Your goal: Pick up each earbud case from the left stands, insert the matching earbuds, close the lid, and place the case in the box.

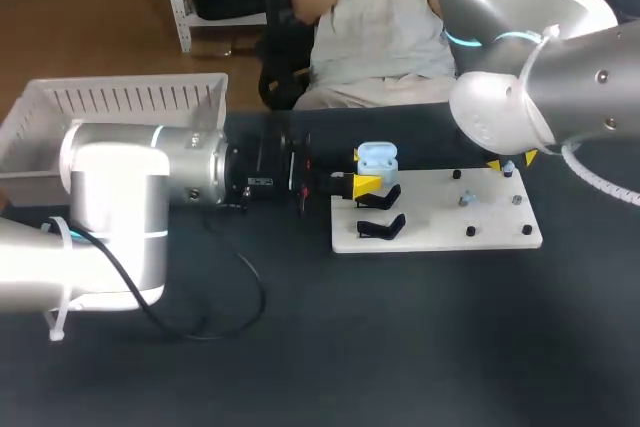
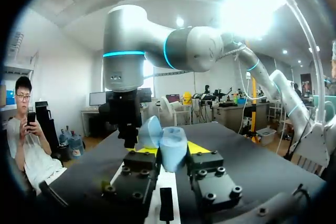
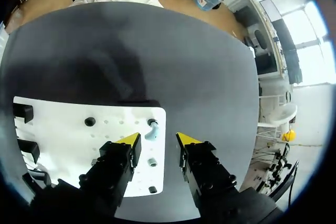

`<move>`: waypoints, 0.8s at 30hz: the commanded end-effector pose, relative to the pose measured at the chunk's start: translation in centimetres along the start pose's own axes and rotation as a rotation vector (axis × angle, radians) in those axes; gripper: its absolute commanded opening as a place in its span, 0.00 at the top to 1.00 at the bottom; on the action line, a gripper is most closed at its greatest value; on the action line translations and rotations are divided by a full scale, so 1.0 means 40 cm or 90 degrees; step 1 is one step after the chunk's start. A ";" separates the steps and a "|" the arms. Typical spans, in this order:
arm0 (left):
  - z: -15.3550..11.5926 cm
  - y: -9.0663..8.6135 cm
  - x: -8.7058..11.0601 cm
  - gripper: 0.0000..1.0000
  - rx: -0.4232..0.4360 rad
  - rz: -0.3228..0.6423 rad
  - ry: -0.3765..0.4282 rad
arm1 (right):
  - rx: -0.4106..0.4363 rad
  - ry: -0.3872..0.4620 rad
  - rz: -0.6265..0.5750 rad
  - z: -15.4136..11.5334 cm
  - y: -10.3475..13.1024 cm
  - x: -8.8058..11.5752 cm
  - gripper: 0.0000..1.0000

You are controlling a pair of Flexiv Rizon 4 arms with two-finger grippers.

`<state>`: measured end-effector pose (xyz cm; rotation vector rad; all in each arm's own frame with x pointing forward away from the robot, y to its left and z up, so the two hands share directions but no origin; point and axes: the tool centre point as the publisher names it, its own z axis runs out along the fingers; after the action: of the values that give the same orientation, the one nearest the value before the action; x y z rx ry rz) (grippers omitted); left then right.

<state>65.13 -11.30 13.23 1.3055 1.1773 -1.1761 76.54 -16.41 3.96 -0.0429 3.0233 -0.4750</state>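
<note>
At the white board's [image 1: 440, 237] edge, left gripper [image 2: 172, 153] pinches the open earbud case [image 2: 173, 142] — shallow grip risks slipping; right gripper [image 3: 157, 140] spread, empty.

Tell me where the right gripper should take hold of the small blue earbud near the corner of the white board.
Probably by its upper part, coming straight down from above. The earbud stands up off the white board with bare space around it, and the right gripper hangs open just above it.
</note>
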 end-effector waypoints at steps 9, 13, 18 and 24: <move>0.001 0.002 0.002 1.00 0.001 0.001 -0.001 | 0.006 -0.015 -0.006 0.002 0.008 0.009 0.63; 0.001 0.002 0.002 1.00 0.001 0.001 -0.001 | 0.011 -0.015 -0.008 0.009 0.007 0.005 0.67; 0.001 0.002 0.002 1.00 0.001 0.001 -0.001 | 0.012 -0.015 -0.009 0.011 0.007 0.006 0.68; 0.001 0.002 0.002 1.00 0.001 0.001 -0.001 | 0.013 -0.016 -0.012 0.017 0.009 0.007 0.68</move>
<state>65.13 -11.30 13.23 1.3055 1.1773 -1.1761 76.43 -16.30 3.30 -0.0770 3.0014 -0.5009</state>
